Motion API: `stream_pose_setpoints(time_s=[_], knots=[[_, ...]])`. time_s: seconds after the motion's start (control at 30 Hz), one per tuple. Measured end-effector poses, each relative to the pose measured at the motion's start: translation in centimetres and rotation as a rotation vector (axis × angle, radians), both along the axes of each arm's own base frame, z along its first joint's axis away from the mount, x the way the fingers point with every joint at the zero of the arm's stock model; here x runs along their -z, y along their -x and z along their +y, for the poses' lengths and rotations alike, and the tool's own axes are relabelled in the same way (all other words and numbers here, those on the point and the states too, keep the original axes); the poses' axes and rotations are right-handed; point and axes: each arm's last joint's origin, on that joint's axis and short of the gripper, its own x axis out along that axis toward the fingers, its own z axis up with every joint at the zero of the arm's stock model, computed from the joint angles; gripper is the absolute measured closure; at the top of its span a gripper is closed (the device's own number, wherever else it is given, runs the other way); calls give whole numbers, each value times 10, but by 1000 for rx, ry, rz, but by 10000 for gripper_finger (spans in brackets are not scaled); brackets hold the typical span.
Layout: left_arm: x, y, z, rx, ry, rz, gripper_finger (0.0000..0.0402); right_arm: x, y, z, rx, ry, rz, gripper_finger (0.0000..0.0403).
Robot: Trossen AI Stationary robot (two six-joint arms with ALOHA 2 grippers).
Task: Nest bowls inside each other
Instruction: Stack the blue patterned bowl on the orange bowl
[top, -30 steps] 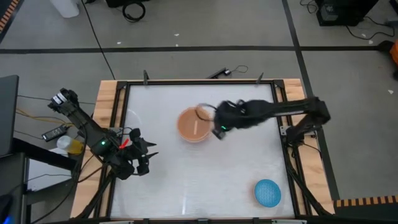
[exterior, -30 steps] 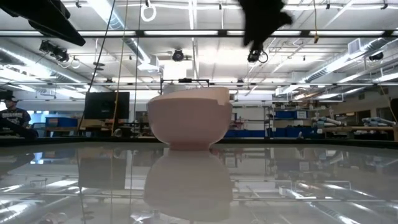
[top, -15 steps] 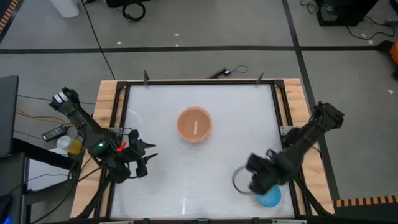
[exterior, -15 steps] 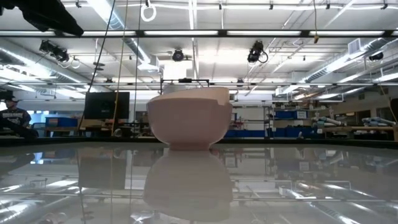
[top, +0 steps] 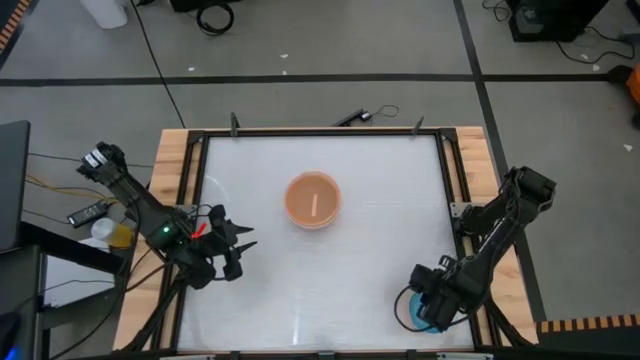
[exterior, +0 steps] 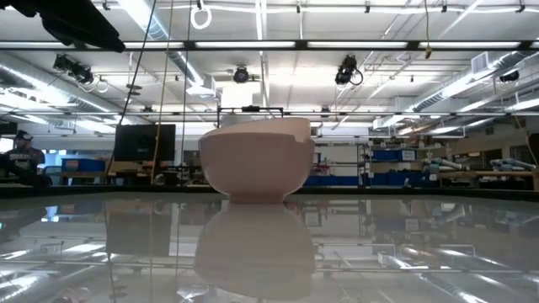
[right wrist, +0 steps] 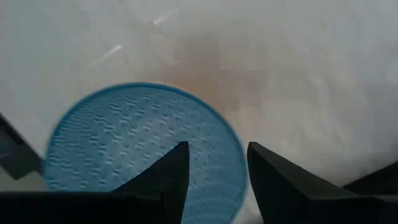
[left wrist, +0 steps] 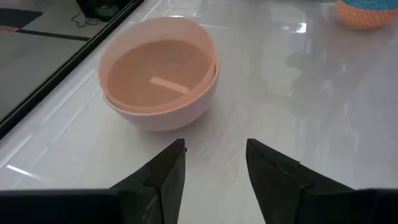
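Observation:
Near the table's middle stands a stack of nested bowls, a peach-orange one sitting inside a paler one; the low view shows the stack standing on its base. The blue bowl rests on the table by the near right corner, mostly covered by my right arm in the high view. My right gripper hangs open over the blue bowl's rim, fingers pointing down. My left gripper waits open at the table's left side, facing the stack from a distance.
A black frame on wooden boards runs round the white table top. The blue bowl lies close to the near and right frame bars. Bare table top lies between the stack and both grippers.
My right gripper has swung from beside the stack at the table's middle toward the near right corner and gone down, turning as it went, and now hangs over the blue bowl. The bowls have stayed where they were.

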Motion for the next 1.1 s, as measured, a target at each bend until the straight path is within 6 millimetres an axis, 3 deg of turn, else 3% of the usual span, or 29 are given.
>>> stream_pose_setpoints(time_s=[0.37,0.47,0.6,0.67,0.77,0.87,1.1], knots=[[0,0,0,1,2,3,230,24,8,-11,17,49,40,250],[0,0,0,1,2,3,230,28,3,-7,-2,-8,-10,289],[0,0,0,1,2,3,230,28,-7,-2,-21,-94,-97,379],[0,0,0,1,3,2,230,27,-15,-1,-26,-109,-163,383],[1,-1,-1,-2,7,-1,230,23,-31,-3,-57,-108,-299,385],[3,-4,-3,-4,8,-1,230,12,-55,-18,-97,-8,-408,385],[11,-10,-7,-35,9,13,230,-42,-133,-92,-89,305,-660,385]])
